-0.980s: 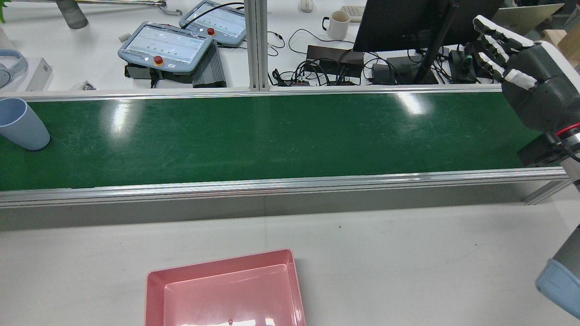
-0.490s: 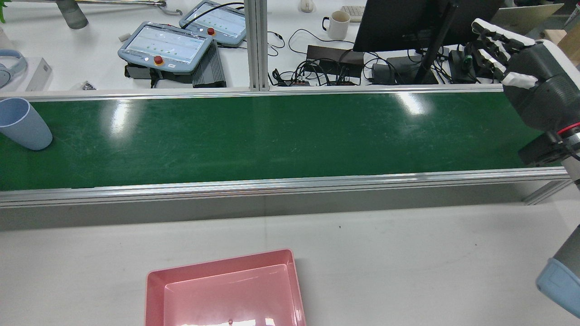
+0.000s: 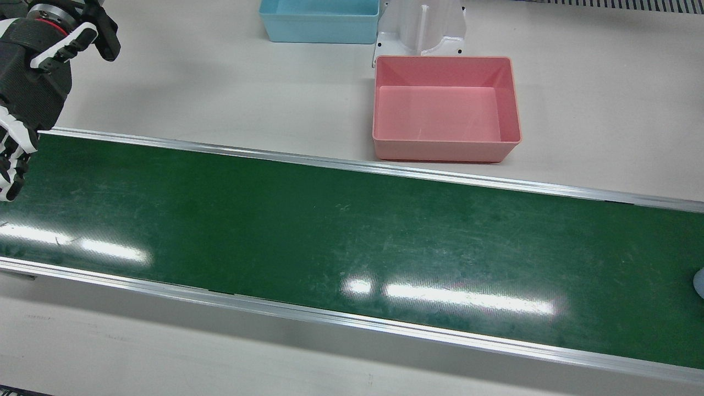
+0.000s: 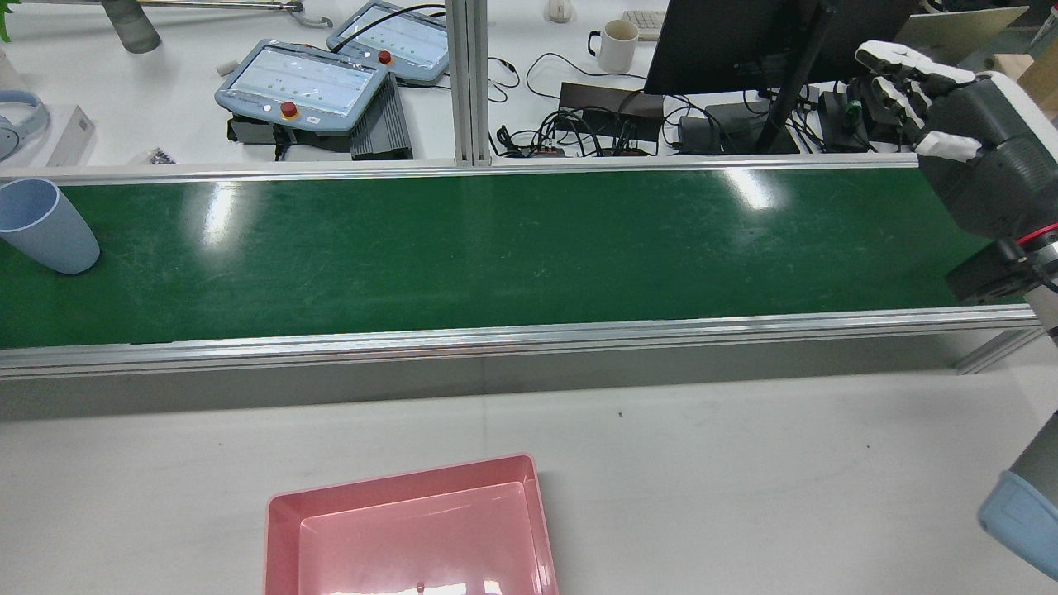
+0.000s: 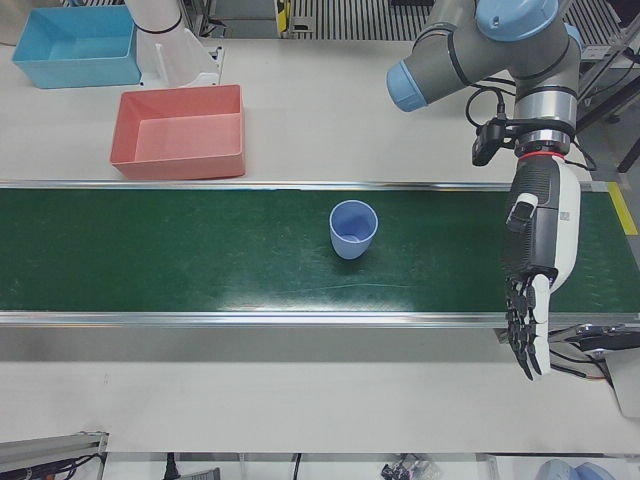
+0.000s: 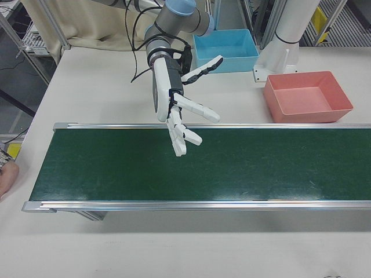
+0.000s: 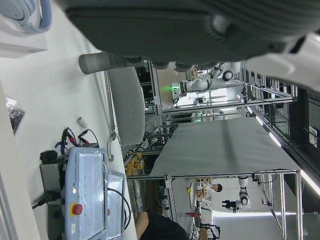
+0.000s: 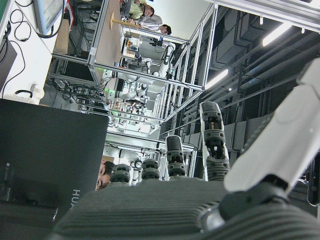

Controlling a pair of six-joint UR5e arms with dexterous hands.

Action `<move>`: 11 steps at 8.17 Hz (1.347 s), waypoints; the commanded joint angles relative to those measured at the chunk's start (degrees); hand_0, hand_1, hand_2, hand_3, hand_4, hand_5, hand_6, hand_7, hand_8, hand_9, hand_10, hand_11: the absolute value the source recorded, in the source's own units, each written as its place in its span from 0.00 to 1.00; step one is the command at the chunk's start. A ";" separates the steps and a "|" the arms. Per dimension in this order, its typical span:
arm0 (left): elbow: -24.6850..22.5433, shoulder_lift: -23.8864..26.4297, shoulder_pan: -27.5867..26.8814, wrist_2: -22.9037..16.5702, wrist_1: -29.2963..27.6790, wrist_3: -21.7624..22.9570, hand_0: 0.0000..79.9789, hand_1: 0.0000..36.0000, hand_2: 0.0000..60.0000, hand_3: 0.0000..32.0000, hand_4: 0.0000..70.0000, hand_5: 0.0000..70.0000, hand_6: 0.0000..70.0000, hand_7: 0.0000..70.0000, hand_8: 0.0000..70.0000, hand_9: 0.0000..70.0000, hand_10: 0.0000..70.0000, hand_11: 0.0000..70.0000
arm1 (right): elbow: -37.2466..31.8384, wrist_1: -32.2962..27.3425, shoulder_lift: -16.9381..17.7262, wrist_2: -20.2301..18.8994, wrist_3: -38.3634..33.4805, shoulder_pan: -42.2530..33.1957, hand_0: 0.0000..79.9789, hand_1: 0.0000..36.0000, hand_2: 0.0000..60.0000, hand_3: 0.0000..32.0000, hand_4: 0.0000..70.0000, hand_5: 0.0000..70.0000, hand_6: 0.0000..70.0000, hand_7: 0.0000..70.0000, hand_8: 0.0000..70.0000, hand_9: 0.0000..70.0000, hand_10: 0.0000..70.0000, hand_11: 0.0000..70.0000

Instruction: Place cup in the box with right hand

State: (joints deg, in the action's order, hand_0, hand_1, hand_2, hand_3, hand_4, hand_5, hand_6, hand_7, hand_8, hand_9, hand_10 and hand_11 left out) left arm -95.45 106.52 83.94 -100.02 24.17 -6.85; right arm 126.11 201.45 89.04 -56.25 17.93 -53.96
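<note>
Rear view, L to R: pale-blue plastic cup (image 4: 45,227) upright, mouth up, at far L end of green conveyor belt (image 4: 496,248), roughly mid-width between the aluminium rails, touched by neither hand. Behind belt on white desk: headphones (image 4: 21,120), two teach pendants (image 4: 302,83) w/ red stop buttons, white mug (image 4: 618,43), dark monitor (image 4: 727,41) over a tangle of cables. On robot's side of belt, at bottom edge, pink box (image 4: 281,529) on white table, well apart from cup. At far R, right hand (image 4: 967,140) raised above belt's R end, fingers (image 4: 897,62) extended toward desk, apart, gripping nothing.

Right-front view: same right hand (image 6: 174,110) hanging from its arm over belt's robot-side rail, fingers splayed, thumb stuck out to the side, palm empty.

Left-front view: cup (image 5: 353,228) mid-belt, pink box (image 5: 180,160) & blue box (image 5: 70,70) beyond belt's far rail at upper L. Left hand (image 5: 535,260) at R, pointing straight down across belt w/ fingertips past the operator-side rail, fingers straight & close alongside each other, holding nothing, well apart from cup.

Front view: only a sliver of cup (image 3: 699,283) at R edge; pink box (image 3: 440,149) just beside belt's rail, white pedestal (image 3: 421,27) behind it.
</note>
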 commanded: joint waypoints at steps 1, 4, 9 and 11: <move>0.00 0.00 0.00 0.00 0.00 0.00 0.00 0.00 0.00 0.00 0.00 0.00 0.00 0.00 0.00 0.00 0.00 0.00 | 0.01 -0.09 0.00 0.00 0.09 0.00 0.54 0.00 0.00 0.21 0.35 0.02 0.06 0.39 0.04 0.12 0.06 0.09; 0.00 0.00 0.00 0.00 0.00 0.08 0.00 0.00 0.00 0.00 0.00 0.00 0.00 0.00 0.00 0.00 0.00 0.00 | 0.01 -0.09 0.00 -0.09 0.09 -0.09 0.57 0.00 0.00 0.65 0.30 0.03 0.04 0.38 0.02 0.09 0.08 0.12; 0.00 0.00 0.00 0.00 0.00 0.00 0.00 0.00 0.00 0.00 0.00 0.00 0.00 0.00 0.00 0.00 0.00 0.00 | 0.01 -0.09 0.00 -0.09 0.09 0.00 0.48 0.00 0.00 1.00 0.18 0.00 0.00 0.15 0.00 0.01 0.02 0.03; 0.00 0.00 0.00 0.00 0.00 0.00 0.00 0.00 0.00 0.00 0.00 0.00 0.00 0.00 0.00 0.00 0.00 0.00 | 0.01 -0.09 0.00 -0.09 0.09 0.00 0.48 0.00 0.00 1.00 0.20 0.00 0.00 0.17 0.00 0.01 0.03 0.05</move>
State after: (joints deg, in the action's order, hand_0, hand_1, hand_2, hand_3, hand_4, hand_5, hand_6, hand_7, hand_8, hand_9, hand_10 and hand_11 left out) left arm -95.45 106.53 83.94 -100.02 24.17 -6.81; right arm 126.12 201.36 89.03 -56.34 18.02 -53.97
